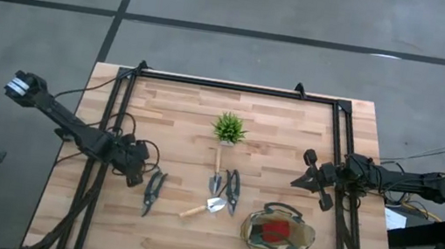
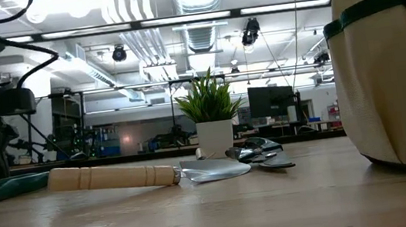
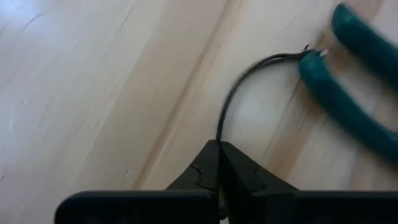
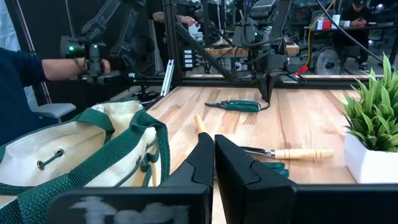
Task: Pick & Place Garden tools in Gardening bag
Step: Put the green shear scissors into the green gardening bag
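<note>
Pale butcher-block wooden table [image 1: 178, 127], seen from above, framed by a black metal rail; grey floor beyond. Left gripper [image 1: 137, 175] low over the table's left part, fingers [image 3: 211, 165] clenched tip to tip, just beside the handle ends of a pair of green-handled pruning shears [image 1: 153, 192], whose thin dark wire latch loop [image 3: 249, 74] curves up to the fingertips and is pinched between them. Right gripper [image 1: 310, 180] above the table's right part, fingers [image 4: 214, 158] pressed together and empty, well apart from the tools. Centre: small spiky green plant in a white pot [image 1: 229, 130]; near it a silver trowel with a wooden handle [image 1: 217, 170]; a second wooden-handled trowel [image 1: 201, 208]; second dark-handled shears [image 1: 233, 190] just beside them. Olive-tan fabric gardening bag with dark green trim [image 1: 279, 232] near the front right, mouth open upward, a red glove-like item [image 1: 276, 230] inside it.
</note>
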Tool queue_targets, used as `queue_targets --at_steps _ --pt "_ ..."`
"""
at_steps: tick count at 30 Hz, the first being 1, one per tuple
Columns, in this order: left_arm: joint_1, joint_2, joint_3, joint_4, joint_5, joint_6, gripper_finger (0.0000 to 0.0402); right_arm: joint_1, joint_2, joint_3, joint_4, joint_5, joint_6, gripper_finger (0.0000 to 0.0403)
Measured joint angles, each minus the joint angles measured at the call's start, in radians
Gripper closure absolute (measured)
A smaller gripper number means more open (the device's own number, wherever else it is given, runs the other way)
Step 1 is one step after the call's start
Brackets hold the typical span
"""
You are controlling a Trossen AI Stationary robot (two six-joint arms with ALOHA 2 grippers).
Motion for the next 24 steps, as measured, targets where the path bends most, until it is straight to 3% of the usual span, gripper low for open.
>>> queue_targets --at_steps 15,24 --pt "-0.007 0.000 0.026 0.393 -0.087 0.198 0.0401 0.000 0.000 0.000 0.000 0.000 0.000 0.0394" --pt "-0.011 0.001 0.026 0.515 -0.095 0.248 0.0401 0.000 0.000 0.000 0.000 0.000 0.000 0.0394"
